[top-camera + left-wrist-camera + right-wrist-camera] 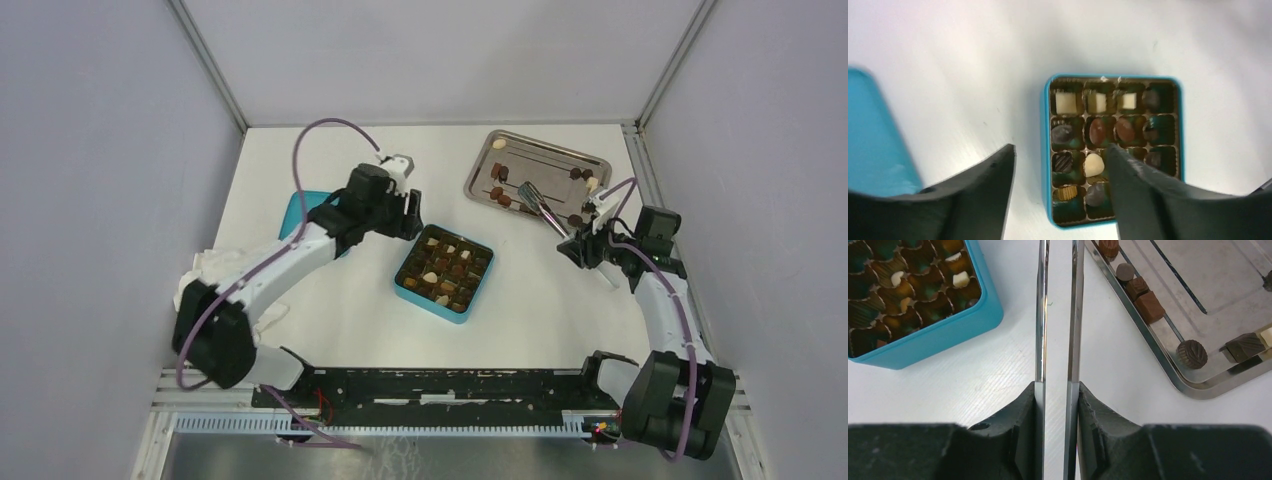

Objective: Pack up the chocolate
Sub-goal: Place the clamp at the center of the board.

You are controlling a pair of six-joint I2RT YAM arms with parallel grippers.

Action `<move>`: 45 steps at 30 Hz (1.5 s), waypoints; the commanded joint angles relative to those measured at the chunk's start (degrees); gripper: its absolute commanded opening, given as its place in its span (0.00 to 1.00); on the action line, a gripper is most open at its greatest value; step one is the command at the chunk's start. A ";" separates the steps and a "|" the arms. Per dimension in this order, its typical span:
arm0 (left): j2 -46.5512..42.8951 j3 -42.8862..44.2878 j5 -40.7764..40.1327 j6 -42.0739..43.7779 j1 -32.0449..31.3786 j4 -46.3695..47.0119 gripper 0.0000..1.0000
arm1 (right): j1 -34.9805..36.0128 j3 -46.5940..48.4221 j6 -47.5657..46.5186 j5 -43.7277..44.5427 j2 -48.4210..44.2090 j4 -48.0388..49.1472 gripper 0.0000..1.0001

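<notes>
Work through the tweezers (1042, 315), clamped between the right fingers (590, 243) and reaching over the metal tray (1198, 270). Impossible to tell about any load at the tips. Pick one chocolate (1149, 306) from the loose pieces on that tray, well apart from the teal box (1045, 150) on the bench (330, 300). Lower straight down, straddle a single piece clear of its neighbours, and pinch lightly across flat sides to avoid flicking or marking it. Carry level to the box, already mostly filled, and release only once seated in a bare cell. Leave the left fingers (408, 215) spread apart, holding nothing, just beside the box, ready to steady its wall.
</notes>
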 commanded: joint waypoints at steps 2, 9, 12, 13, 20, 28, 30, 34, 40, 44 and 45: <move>-21.51 -7.84 -9.13 5.33 0.75 13.59 0.92 | 1.67 2.10 -6.12 5.33 0.78 -1.30 0.35; -22.85 -7.37 -12.36 4.85 0.76 11.89 0.99 | 3.51 1.09 -9.07 10.50 3.28 -1.56 0.35; -21.50 -6.43 -11.60 4.40 0.80 10.71 0.99 | 5.61 0.32 -10.92 13.53 5.96 -2.09 0.36; -21.36 -6.38 -11.20 4.32 0.82 10.72 0.99 | 6.38 0.32 -11.52 15.29 7.02 -2.35 0.36; -21.11 -6.37 -10.61 4.11 0.79 10.70 0.98 | 10.40 1.04 -9.55 24.29 13.27 -1.81 0.38; -20.74 -6.37 -10.29 4.13 0.83 10.61 0.98 | 12.71 2.34 -8.28 32.32 18.76 -2.56 0.43; -20.58 -6.31 -10.23 4.12 0.79 10.50 0.98 | 12.82 2.51 -8.03 32.93 19.16 -2.72 0.45; -20.15 -6.29 -10.09 4.12 0.77 10.43 0.98 | 12.82 2.60 -7.85 33.14 18.93 -2.87 0.52; -19.48 -6.56 -10.18 3.35 0.81 10.86 0.95 | 12.69 3.04 -7.74 32.70 17.02 -3.39 0.73; -19.07 -6.96 -11.19 3.22 0.81 11.10 0.94 | 11.71 3.12 -7.53 30.22 13.75 -3.47 0.81; -18.85 -6.98 -11.46 3.26 0.83 11.10 0.94 | 11.27 3.13 -7.57 29.53 12.92 -3.47 0.83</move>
